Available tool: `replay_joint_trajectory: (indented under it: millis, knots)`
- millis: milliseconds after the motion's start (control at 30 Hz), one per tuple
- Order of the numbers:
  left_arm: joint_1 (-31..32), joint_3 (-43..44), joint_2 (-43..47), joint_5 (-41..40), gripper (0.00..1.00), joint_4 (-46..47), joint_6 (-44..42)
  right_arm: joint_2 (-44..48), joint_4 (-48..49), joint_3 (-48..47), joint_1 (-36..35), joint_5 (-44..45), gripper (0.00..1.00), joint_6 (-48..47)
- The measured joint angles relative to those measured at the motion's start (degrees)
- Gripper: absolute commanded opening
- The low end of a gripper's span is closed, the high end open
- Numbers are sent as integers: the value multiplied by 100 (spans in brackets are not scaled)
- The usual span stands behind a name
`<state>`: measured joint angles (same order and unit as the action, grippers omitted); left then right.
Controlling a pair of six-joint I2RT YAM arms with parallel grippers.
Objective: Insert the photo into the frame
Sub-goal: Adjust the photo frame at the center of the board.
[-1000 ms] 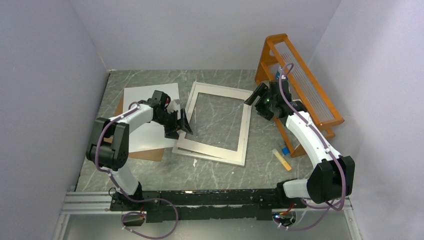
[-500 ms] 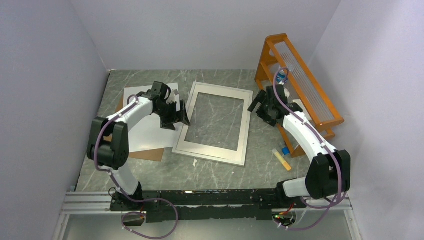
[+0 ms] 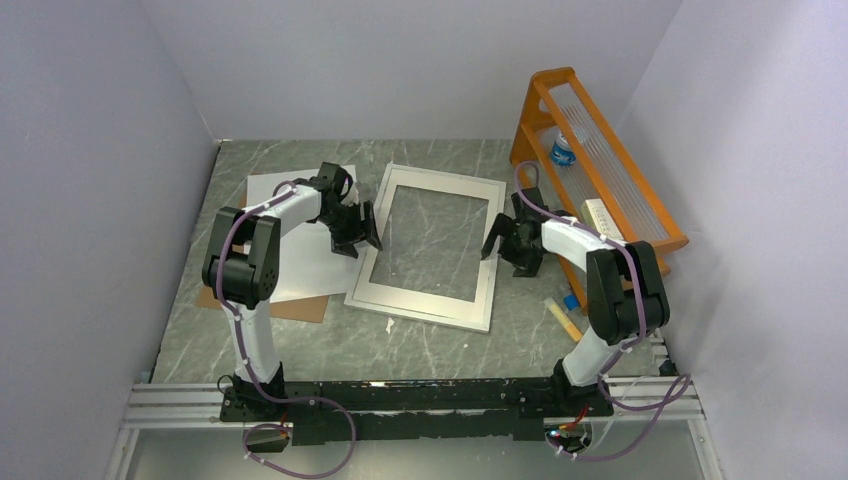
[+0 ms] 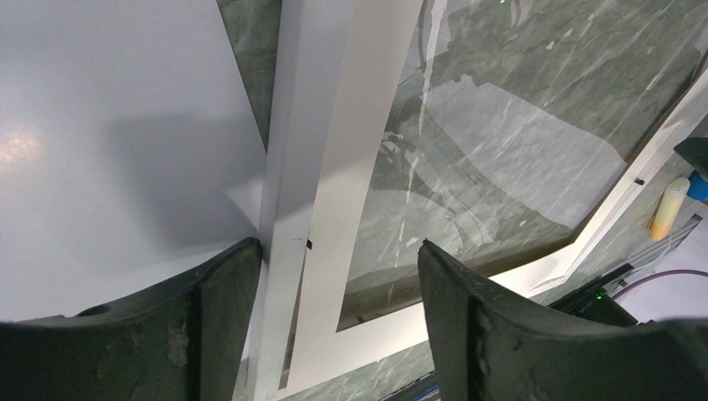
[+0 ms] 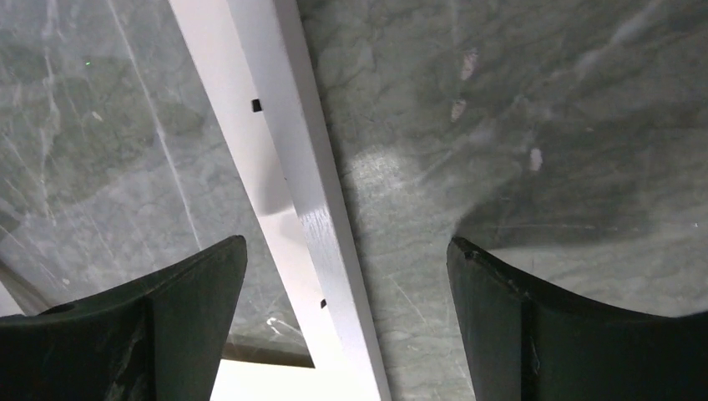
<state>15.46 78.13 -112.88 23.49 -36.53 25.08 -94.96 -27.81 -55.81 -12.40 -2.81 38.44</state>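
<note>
frame [image 3: 489, 290] | between left gripper [image 3: 360, 238] and right gripper [image 3: 506, 254] | jaws spread

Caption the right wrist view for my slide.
Open right pincer straddling one rail of the frame, above the grey marbled table.

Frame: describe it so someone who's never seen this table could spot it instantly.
On the grey marble table, left of the orange rack, the frame lies flat mid-table. It is an open rectangle with a narrow white-silver border, marble showing through its middle, unlike the solid white sheet to its left.
</note>
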Motion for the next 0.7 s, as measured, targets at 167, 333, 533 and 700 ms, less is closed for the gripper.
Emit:
replay_joint_trajectory:
  millis: [167, 333, 533, 700]
  knots:
    - [-7, -24, 0, -24, 61, -20, -39, -125, 199, -11, 11, -474, 93, -168]
    - [-7, -199, 33, 90, 60, 15, -35, -227, 400, -61, 42, -1016, 90, -363]
    - [-17, -748, 448, 151, 59, 66, 33, -289, 562, -61, 15, -1545, 87, -684]
    - [-55, -1204, 903, -61, 59, -35, 111, -295, 675, -15, -177, -1714, 85, -793]
